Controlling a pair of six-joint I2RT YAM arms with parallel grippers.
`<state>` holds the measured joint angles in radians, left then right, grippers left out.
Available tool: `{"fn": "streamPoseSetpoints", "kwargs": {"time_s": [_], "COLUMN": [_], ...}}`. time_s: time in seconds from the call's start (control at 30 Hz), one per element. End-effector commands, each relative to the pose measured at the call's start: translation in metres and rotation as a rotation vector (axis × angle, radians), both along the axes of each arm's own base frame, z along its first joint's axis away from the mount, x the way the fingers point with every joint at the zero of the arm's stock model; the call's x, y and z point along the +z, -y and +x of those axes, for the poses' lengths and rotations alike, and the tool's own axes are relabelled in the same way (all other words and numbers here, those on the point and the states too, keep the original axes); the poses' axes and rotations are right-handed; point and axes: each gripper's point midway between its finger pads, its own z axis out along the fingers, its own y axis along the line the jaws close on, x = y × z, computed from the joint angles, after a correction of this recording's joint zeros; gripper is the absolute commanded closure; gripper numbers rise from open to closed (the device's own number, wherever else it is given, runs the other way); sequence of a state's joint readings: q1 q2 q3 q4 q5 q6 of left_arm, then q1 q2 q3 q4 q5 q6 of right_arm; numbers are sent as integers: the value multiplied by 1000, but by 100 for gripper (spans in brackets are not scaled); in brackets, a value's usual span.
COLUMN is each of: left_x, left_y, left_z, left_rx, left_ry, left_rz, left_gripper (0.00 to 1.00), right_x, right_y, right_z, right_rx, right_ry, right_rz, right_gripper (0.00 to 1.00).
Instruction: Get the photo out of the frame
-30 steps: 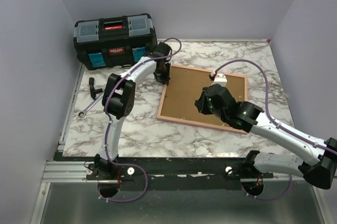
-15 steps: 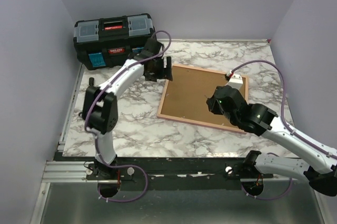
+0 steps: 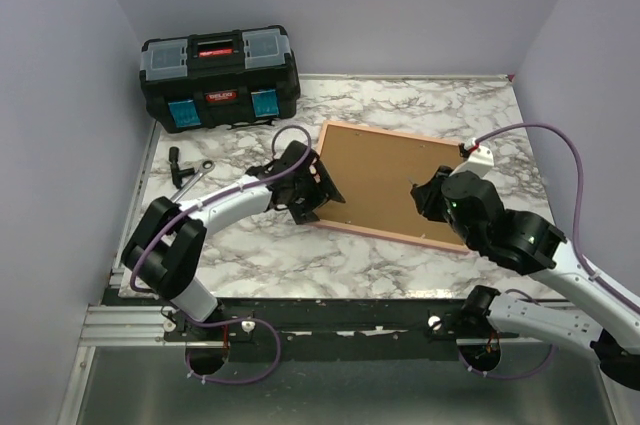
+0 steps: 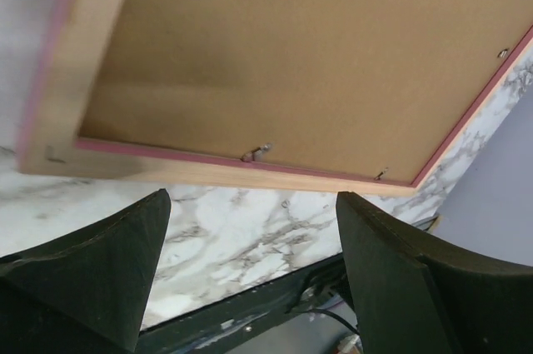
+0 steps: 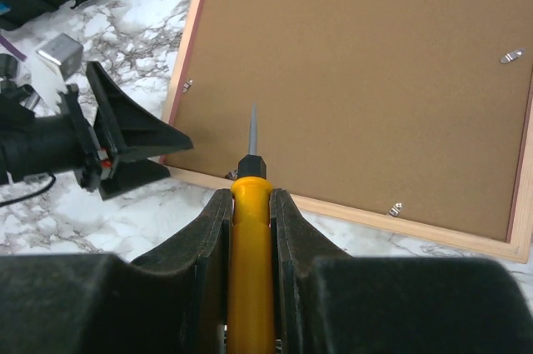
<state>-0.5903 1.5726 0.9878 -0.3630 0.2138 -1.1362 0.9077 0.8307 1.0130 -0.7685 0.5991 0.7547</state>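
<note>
**Frame (image 3: pixel 395 135) face down mid-desk; left fingers released, right fingers on a screwdriver**

The pink-edged frame lies flat on the marble desk (image 3: pixel 420 105), right of centre and turned slightly off the desk's edges. Its brown backing board (image 3: pixel 385 180) faces up. Small metal clips (image 5: pixel 512 56) sit along the inner border, over the edge of the board. The photo cannot be seen in any view.

The left gripper (image 3: pixel 328 188) is at the frame's near-left corner. Its fingers (image 4: pixel 100 262) are spread wide with nothing between them. From the left wrist, the frame's near rail and two clips (image 4: pixel 258 152) show just beyond the fingertips. Whether a fingertip touches the rail cannot be told.

The right gripper (image 3: pixel 422 201) reaches in over the near-right part of the frame. Its fingers (image 5: pixel 208 229) are clamped on the yellow handle of a screwdriver (image 5: pixel 251 237). The thin metal shaft (image 5: pixel 252 129) points over the backing board towards its middle, well short of the left gripper. Whether the tip touches the board is unclear.

A black toolbox (image 3: pixel 218 78) with a red handle and blue latches stands shut at the far-left corner of the desk. A wrench (image 3: pixel 192 177) lies near the left edge, well apart from the frame.
</note>
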Motion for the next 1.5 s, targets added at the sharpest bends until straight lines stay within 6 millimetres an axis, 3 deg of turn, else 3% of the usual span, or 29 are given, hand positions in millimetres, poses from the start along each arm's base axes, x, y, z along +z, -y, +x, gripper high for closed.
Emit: {"fn": "streamPoseSetpoints", "kwargs": {"time_s": [0.0,0.17,0.37,0.5,0.57,0.67,0.77,0.9,1.07,1.2,1.3,1.47], "left_x": [12,-11,-17,-32,-41,-53,-60,-65,-66,-56,-40,-41], "left_y": [26,44,60,64,70,71,68,65,65,51,48,45], "left_z": [-10,-33,-45,-57,-55,-50,-43,-34,-39,-24,-6,6], "left_rx": [204,307,400,473,497,525,569,593,569,522,418,221], "left_ry": [-57,-217,-323,-446,-507,-558,-566,-553,-548,-408,-266,-192], "left_rz": [-76,-64,-83,-94,-108,-93,-83,-54,-33,66,155,226], "left_gripper": [17,17,18,24,33,35,50,53,79,100,100,100], "right_x": [-2,1,6,7,6,6,7,7,6,8,-1,-20], "right_y": [22,29,29,29,27,24,24,23,21,19,14,4], "right_z": [-6,-12,-15,-17,-18,-19,-20,-21,-20,-20,-23,-26], "right_rx": [-39,-34,-9,-3,7,29,35,48,43,50,74,97], "right_ry": [16,58,59,68,70,66,64,71,64,68,41,-48], "right_rz": [-33,22,10,30,42,46,44,52,45,63,58,36], "right_gripper": [99,99,99,99,99,99,99,99,99,99,99,99]}}
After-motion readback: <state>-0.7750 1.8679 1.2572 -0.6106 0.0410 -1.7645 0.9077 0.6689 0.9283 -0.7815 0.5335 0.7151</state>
